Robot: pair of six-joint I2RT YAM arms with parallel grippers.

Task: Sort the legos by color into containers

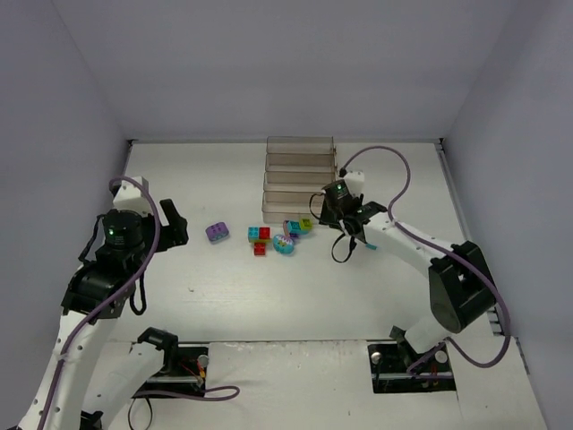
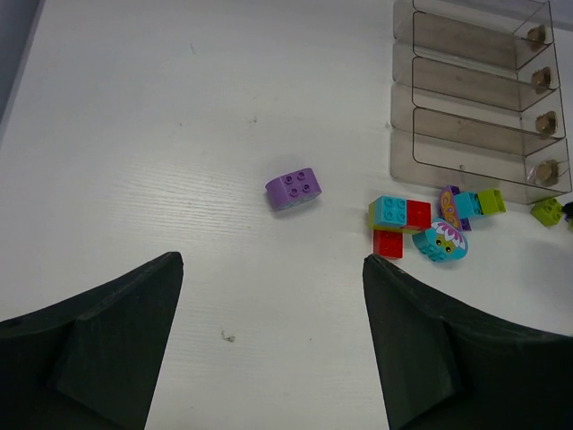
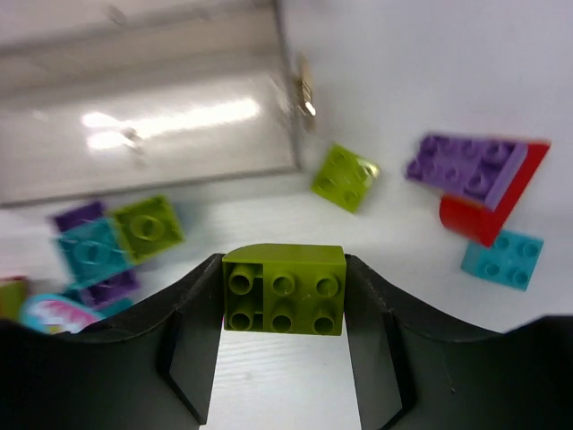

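My right gripper (image 3: 284, 264) is shut on a lime green brick (image 3: 284, 288), held above the table just in front of the lowest tray of the clear tiered rack (image 3: 148, 134). In the top view this gripper (image 1: 349, 222) is at the rack's (image 1: 300, 175) front right corner. Loose legos lie in front of the rack: a purple brick (image 2: 293, 188), a cyan-and-red stack (image 2: 400, 213), a red brick (image 2: 388, 243), a round cyan piece (image 2: 442, 242) and a purple-cyan-green stack (image 2: 470, 204). My left gripper (image 2: 273, 262) is open and empty, well short of the purple brick.
To the right of my right gripper lie a small lime brick (image 3: 346, 176), a purple-on-red stack (image 3: 474, 175) and a cyan brick (image 3: 502, 258). The trays look empty. White walls enclose the table on three sides.
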